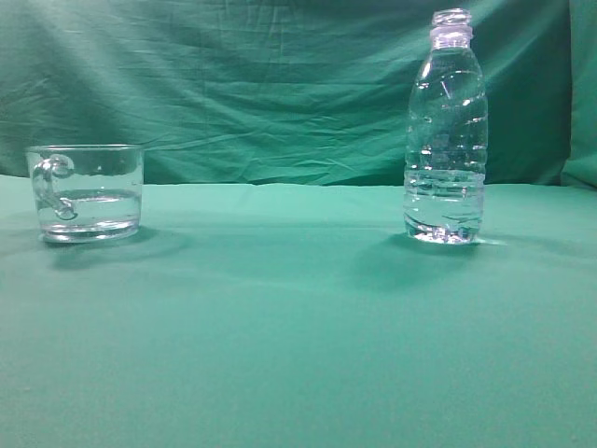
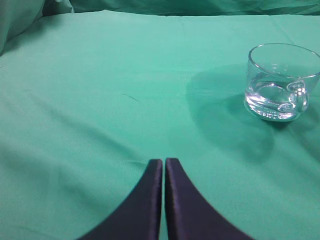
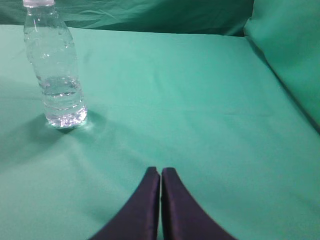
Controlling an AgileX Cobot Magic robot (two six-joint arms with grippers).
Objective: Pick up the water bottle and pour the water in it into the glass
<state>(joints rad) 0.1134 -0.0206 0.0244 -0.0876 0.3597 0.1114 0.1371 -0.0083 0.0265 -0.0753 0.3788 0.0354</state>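
The water bottle [image 1: 446, 131] stands upright and uncapped at the right of the green table, with water [image 1: 444, 207] in its lower part. It also shows in the right wrist view [image 3: 55, 65], far left of my right gripper [image 3: 160, 171], which is shut and empty. The glass [image 1: 86, 191] stands at the left with its handle toward the camera and some water in its bottom. It shows in the left wrist view [image 2: 279, 82], up and right of my left gripper [image 2: 164, 161], which is shut and empty. Neither gripper shows in the exterior view.
A green cloth [image 1: 280, 317] covers the table and hangs as a backdrop [image 1: 261, 84] behind it. A raised fold of cloth [image 3: 290, 55] stands at the right edge in the right wrist view.
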